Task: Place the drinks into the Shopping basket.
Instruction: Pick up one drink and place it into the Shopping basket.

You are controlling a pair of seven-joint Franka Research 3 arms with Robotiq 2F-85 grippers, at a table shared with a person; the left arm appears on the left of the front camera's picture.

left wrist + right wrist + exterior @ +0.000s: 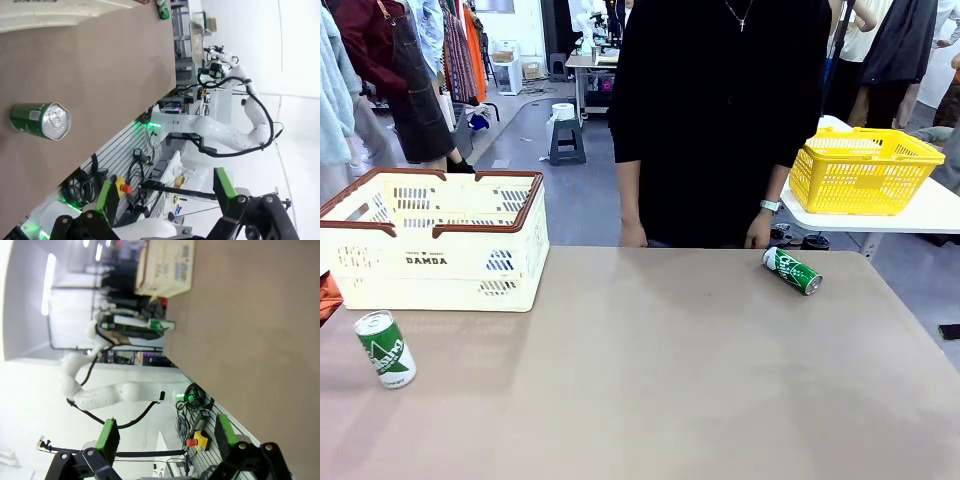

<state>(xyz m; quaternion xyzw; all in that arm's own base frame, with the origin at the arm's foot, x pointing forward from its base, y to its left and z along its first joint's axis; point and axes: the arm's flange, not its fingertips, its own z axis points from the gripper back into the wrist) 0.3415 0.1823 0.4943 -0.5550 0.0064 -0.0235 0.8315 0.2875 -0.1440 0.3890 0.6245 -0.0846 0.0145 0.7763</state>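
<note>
The Shopping basket [430,240] is cream-white with a reddish-brown rim and stands at the table's left. One green drink can [385,350] stands upright in front of it, near the left front edge. A second green can [792,270] lies on its side at the far right, close to the person's hand [757,232]. In the left wrist view my left gripper [165,195] is open and off the table edge, with the upright can [40,120] and the basket [50,15] ahead. My right gripper [166,432] is open too, also off the table, facing the basket [167,267] and the can [162,326].
A person in black [720,120] stands at the far edge with both arms hanging down behind it. A yellow mesh basket [860,170] sits on a white side table at the right. The tan tabletop [650,380] between the cans is bare.
</note>
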